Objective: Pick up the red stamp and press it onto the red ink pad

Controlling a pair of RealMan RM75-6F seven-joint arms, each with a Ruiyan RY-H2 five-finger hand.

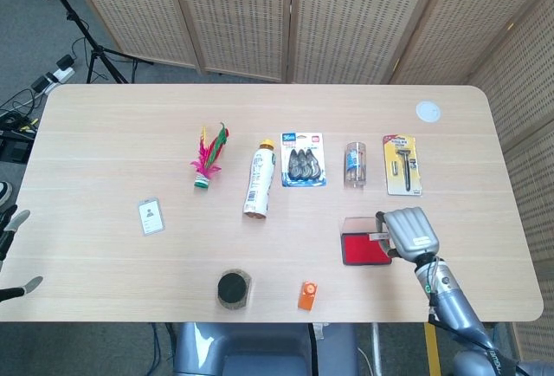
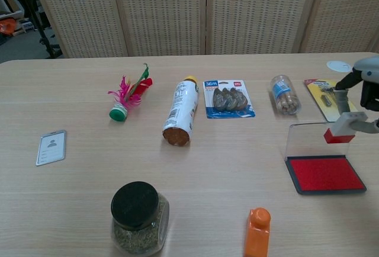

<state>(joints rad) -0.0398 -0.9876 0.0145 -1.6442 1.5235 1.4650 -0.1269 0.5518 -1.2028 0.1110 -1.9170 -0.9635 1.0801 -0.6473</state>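
The pale wooden table (image 2: 77, 204) carries the open red ink pad (image 2: 325, 173) in its black case. Above it, the grey right hand (image 2: 365, 95) pinches the small red stamp (image 2: 341, 129), which hangs clear of the pad.

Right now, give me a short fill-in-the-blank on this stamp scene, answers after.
1. The right hand holds the red stamp above the ink pad, not yet ____ it.
2. The ink pad's clear lid stands ____.
3. The white bottle lies on its ____.
4. The jar near the front edge has a ____ lid.

Answers: touching; open; side; black
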